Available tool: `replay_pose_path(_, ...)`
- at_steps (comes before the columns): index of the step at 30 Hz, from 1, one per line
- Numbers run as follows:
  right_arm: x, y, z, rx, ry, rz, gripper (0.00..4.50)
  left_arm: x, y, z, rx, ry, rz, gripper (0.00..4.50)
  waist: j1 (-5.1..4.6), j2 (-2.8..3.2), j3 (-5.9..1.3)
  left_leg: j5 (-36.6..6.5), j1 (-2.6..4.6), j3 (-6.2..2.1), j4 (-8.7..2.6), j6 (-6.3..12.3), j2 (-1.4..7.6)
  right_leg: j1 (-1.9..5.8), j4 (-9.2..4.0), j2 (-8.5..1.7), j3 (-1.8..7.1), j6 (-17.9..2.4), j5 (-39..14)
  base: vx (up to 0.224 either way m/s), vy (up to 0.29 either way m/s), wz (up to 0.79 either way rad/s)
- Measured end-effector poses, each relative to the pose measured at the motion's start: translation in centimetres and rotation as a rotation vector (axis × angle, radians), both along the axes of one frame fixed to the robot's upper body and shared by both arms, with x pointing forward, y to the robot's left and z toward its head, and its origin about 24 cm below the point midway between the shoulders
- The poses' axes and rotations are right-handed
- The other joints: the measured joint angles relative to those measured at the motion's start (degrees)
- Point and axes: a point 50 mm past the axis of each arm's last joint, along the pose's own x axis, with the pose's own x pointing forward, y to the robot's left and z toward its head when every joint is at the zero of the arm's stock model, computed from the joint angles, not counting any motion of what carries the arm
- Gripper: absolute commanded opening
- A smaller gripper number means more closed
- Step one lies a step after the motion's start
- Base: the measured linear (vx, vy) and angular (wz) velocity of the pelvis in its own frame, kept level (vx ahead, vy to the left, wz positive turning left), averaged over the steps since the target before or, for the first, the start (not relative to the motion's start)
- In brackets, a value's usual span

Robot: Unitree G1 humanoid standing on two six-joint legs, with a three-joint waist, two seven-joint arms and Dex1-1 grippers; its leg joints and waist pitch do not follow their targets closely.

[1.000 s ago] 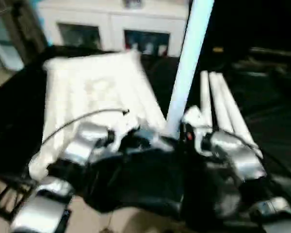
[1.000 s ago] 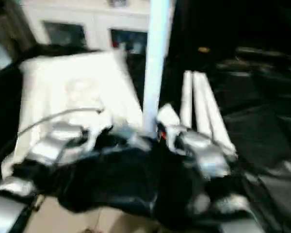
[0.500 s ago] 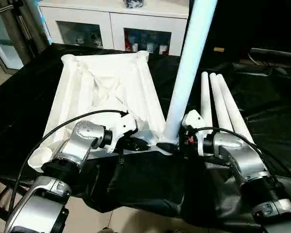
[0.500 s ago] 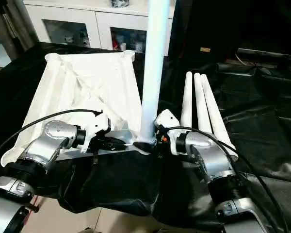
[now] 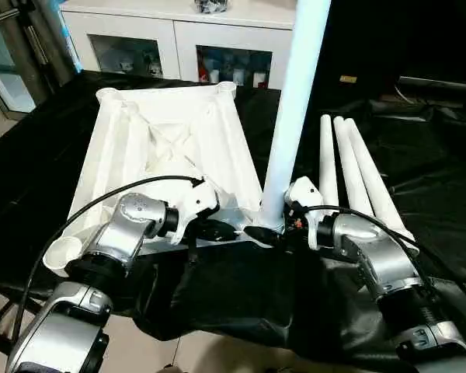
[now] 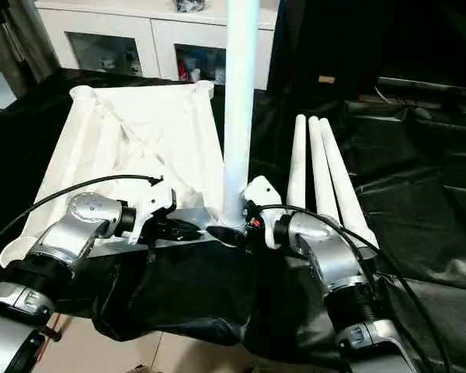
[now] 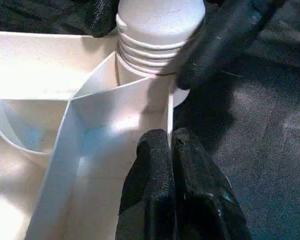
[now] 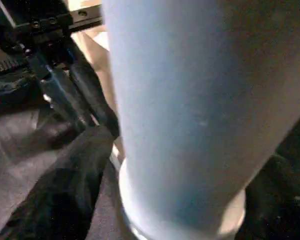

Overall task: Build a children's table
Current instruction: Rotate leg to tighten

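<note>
White plastic tabletop [image 5: 163,148] lies underside up on the black cloth [image 5: 241,287], so its ribs and corner sockets face me, which is why the upright leg [image 5: 291,116] can stand in the near corner socket just ahead of my right claw [image 8: 175,200]. That claw straddles the leg's base, one finger on each side; its jaws stand wide, and I cannot tell whether the pads press the tube or merely bracket it. My left claw [image 7: 171,145] is pinched shut on the thin edge wall of the tabletop right beside that socket, I judge to pin the top down against the leg's twisting. Three spare legs [image 5: 353,167] lie side by side just beyond my right claw, within reach for the other corners. From the head I see the whole layout, but the joint is masked by the wrists; the left wrist camera shows exposed thread rings above the socket rim, so I judge the leg not fully seated
</note>
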Motion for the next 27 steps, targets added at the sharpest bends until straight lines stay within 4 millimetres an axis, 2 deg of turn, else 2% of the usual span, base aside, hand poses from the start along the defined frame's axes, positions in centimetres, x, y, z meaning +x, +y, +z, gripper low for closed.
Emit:
replay_pose_path(7,0.0,-0.1,-0.1,-0.006,-0.013,-0.019,2.81,0.0,-0.1,0.0,-0.002,0.000,0.002,0.00,0.02,0.00,0.00,0.0,0.00,0.00,0.00,0.00,0.00,0.00,0.01,0.00,0.00,0.0,0.0,0.000,0.000,0.00)
replay_pose_path(12,0.0,-0.1,-0.4,0.003,-0.023,-0.058,2.70,0.1,-0.3,-0.1,-0.003,-0.006,0.025,0.00,0.01,-0.01,-0.01,0.0,0.07,0.00,0.01,0.00,0.00,0.06,0.01,0.00,0.01,0.0,0.0,0.000,0.000,0.00)
replay_pose_path(16,1.1,0.6,-0.8,0.022,-0.033,-0.252,2.69,0.7,-1.1,-0.5,-0.014,-0.032,0.140,0.00,-0.55,-0.01,-0.01,0.0,0.29,0.00,0.02,-0.02,-0.04,0.19,-0.01,-0.01,0.01,0.1,-0.1,0.000,0.000,0.00)
replay_pose_path(20,3.0,1.6,-1.1,0.056,-0.007,-0.540,2.69,1.7,-3.0,-0.8,-0.030,-0.037,0.290,0.00,-1.34,-0.01,-0.01,0.0,0.36,-0.08,0.02,-0.02,-0.11,0.23,-0.06,-0.02,0.00,0.2,-0.1,0.000,0.000,0.00)
replay_pose_path(26,4.1,2.2,-1.1,0.047,-0.011,-0.659,2.69,2.1,-4.5,-0.8,-0.037,-0.049,0.370,0.00,-1.35,0.04,-0.04,0.0,0.31,-0.14,0.02,-0.02,-0.16,0.26,-0.08,-0.02,0.00,0.2,-0.1,0.000,0.000,0.00)
replay_pose_path(27,4.2,2.2,-1.1,0.047,-0.016,-0.659,3.04,2.1,-4.5,-0.8,-0.037,-0.051,0.371,0.00,-1.34,0.04,-0.04,0.0,0.31,-0.14,0.02,-0.02,-0.16,0.26,-0.07,-0.02,0.00,0.1,-0.1,0.000,0.000,0.00)
